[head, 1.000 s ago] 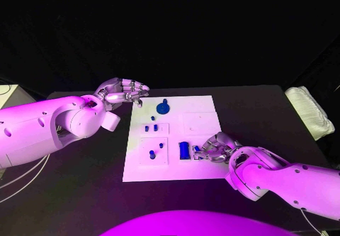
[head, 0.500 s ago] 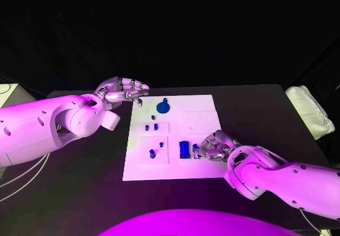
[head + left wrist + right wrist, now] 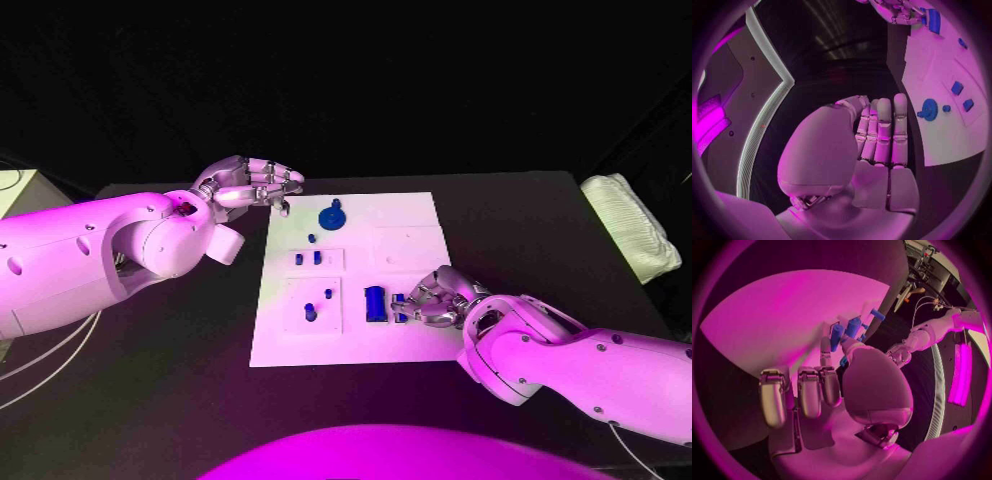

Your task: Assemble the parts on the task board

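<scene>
While several small blue parts (image 3: 310, 260) lie loose on the task board (image 3: 404, 215) at mid-bench, assembly appears barely begun: the right hand (image 3: 436, 298) fingers work at a blue block (image 3: 375, 303), grip uncertain, and the left hand (image 3: 248, 185) hangs part open, empty.

The left hand (image 3: 248, 186) is raised just off the board's (image 3: 411, 215) far left corner, its fingers (image 3: 882, 132) stretched out nearly straight, holding nothing. The right hand (image 3: 433, 300) rests low over the board's near right part, fingers (image 3: 811, 392) bent down toward the board; whether it holds anything cannot be told.
</scene>
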Controlling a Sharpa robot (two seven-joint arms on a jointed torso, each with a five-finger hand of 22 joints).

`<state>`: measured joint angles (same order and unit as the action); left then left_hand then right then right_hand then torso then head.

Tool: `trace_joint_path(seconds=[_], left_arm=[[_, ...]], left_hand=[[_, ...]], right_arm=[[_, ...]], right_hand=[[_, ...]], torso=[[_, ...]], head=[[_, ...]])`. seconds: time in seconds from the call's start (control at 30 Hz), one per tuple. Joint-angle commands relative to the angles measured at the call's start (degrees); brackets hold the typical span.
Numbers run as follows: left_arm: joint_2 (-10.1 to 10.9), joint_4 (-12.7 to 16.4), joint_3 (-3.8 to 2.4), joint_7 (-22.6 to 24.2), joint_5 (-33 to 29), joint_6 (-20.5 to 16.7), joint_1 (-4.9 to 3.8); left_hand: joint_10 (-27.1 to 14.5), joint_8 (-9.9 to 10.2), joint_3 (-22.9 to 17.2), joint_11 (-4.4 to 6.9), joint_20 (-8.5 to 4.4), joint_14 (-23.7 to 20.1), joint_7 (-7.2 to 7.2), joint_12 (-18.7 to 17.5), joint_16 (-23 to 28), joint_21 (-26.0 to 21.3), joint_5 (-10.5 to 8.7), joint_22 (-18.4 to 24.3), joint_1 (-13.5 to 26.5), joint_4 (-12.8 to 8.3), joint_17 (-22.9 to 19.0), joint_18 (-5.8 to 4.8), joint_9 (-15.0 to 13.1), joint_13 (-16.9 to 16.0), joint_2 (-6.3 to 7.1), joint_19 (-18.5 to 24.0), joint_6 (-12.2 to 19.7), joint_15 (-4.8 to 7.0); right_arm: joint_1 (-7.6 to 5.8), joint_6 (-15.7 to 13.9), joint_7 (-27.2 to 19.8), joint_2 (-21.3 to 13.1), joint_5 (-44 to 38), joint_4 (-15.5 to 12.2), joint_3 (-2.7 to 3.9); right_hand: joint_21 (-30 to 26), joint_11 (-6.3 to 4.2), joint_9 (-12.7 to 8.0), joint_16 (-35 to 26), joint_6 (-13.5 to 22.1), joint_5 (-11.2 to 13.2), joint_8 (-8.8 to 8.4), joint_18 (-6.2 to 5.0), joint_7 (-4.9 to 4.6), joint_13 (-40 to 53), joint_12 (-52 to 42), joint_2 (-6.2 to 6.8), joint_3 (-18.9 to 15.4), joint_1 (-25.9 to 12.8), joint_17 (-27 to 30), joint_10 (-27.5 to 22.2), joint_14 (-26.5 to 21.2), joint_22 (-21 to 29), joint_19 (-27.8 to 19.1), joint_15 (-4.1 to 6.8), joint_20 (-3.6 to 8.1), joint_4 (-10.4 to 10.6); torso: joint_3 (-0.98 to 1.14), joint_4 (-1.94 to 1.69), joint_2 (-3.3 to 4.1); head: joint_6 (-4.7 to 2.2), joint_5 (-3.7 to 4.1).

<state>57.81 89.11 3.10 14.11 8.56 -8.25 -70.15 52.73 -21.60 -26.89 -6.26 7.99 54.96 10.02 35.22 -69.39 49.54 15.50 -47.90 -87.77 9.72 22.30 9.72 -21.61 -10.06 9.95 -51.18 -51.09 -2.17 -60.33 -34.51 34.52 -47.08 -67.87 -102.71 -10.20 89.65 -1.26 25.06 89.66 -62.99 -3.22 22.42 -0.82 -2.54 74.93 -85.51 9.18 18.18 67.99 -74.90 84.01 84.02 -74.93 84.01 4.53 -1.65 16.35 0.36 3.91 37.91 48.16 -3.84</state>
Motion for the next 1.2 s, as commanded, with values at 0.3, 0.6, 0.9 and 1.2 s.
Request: trace_joint_path(seconds=[0.3,0.6,0.9,1.2], left_arm=[[-0.1,0.1,-0.04,0.1,0.2,1.0,-0.02],[0.0,0.1,-0.04,0.1,0.2,1.0,-0.02],[-0.1,0.1,-0.04,0.0,0.2,1.0,-0.02],[-0.1,0.0,-0.04,0.0,0.2,1.0,-0.02]], left_hand=[[-0.3,-0.3,-0.2,0.08,-0.03,-0.1,-0.16,0.4,0.3,-0.2,0.10,-0.1,-0.1,-0.1,0.1,0.81,-0.1,-0.1,-0.38,-0.6,0.3,-0.25],[-0.3,-0.3,-0.2,0.07,-0.03,-0.1,-0.15,0.4,0.3,-0.2,0.10,-0.1,-0.1,-0.2,0.1,0.81,-0.1,-0.1,-0.36,-0.5,0.3,-0.25],[-0.3,-0.3,-0.2,0.05,-0.03,-0.1,-0.12,0.4,0.3,-0.2,0.10,-0.1,0.0,-0.2,0.1,0.80,-0.1,-0.1,-0.38,-0.5,0.4,-0.26],[-0.3,-0.3,-0.3,0.04,-0.03,-0.1,-0.11,0.4,0.3,-0.1,0.10,-0.1,0.1,-0.2,0.1,0.80,-0.1,-0.1,-0.42,-0.5,0.4,-0.27]], right_arm=[[-0.01,2.9,0.3,0.1,-1.8,0.3,0.00],[-0.04,1.9,-0.5,0.4,-2.4,0.5,0.00],[-0.04,1.4,-1.3,0.4,-2.4,0.2,0.00],[-0.04,1.0,-2.0,0.2,-2.3,-0.1,0.00]], right_hand=[[0.4,-0.12,-0.1,0.3,0.2,0.0,0.04,0.82,-0.29,12.9,0.1,0.38,-0.5,-0.8,-15.1,4.4,6.0,-15.1,6.0,0.39,0.47,0.0],[0.4,-0.10,-0.1,0.3,0.2,0.0,0.04,0.82,-0.31,12.8,0.2,0.45,-0.6,-1.0,-15.0,4.4,6.0,-15.1,6.0,0.38,0.46,0.0],[0.4,-0.02,0.0,0.3,0.3,0.0,0.14,0.82,-0.40,12.9,0.2,0.34,-1.0,-2.5,-15.0,4.4,6.0,-15.1,6.0,0.30,0.40,0.2],[0.4,-0.03,0.1,0.3,0.3,0.0,0.32,0.82,-0.36,12.9,0.1,0.15,-1.5,-4.3,-15.0,4.4,6.0,-15.1,6.0,0.29,0.36,0.3]], torso=[[0.03,0.03,0.06],[0.05,-0.01,0.09],[0.01,0.03,0.00],[0.00,0.00,0.00]], head=[[0.16,0.04],[0.22,0.01],[0.31,-0.04],[0.22,0.01]])
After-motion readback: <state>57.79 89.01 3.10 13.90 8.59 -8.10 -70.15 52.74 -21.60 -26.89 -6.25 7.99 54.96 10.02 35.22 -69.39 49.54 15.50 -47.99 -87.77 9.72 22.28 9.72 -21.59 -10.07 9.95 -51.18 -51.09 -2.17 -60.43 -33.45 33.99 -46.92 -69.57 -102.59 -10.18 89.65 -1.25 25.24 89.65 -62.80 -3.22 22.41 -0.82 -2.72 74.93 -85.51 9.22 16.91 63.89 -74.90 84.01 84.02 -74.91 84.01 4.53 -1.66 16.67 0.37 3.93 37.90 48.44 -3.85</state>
